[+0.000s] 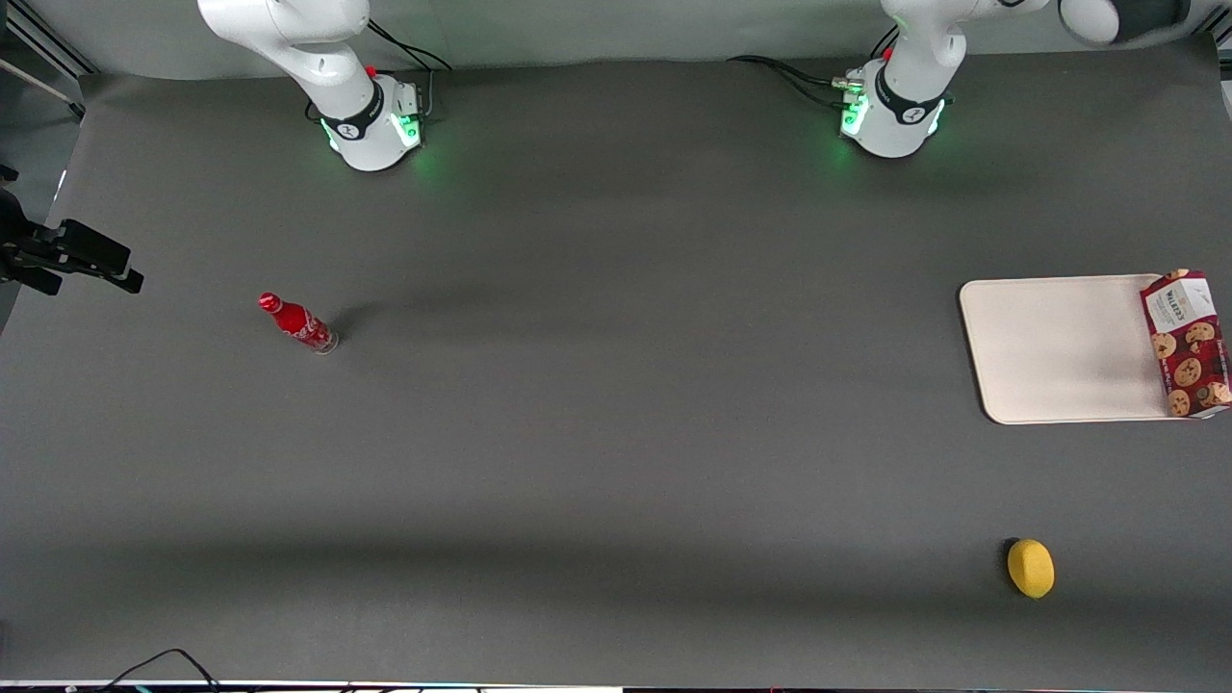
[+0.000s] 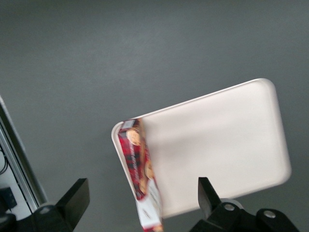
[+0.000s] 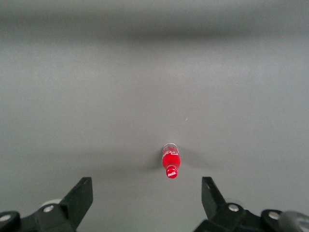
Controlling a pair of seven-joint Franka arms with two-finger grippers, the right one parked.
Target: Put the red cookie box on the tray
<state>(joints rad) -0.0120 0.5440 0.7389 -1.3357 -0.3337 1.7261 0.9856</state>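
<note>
The red cookie box (image 1: pixel 1189 342) lies along the short rim of the cream-white tray (image 1: pixel 1059 346) at the working arm's end of the table. Its white label end points away from the front camera. In the left wrist view the red cookie box (image 2: pixel 140 169) runs along one edge of the tray (image 2: pixel 217 145), and its white end reaches just past the tray's corner. My left gripper (image 2: pixel 142 186) hangs high above the box, open, with both black fingers wide apart and nothing between them. The front view does not show this gripper.
A small red bottle (image 1: pixel 298 323) stands toward the parked arm's end of the table. A yellow lemon-shaped object (image 1: pixel 1030 568) lies nearer to the front camera than the tray. A black gripper juts in at the parked arm's end.
</note>
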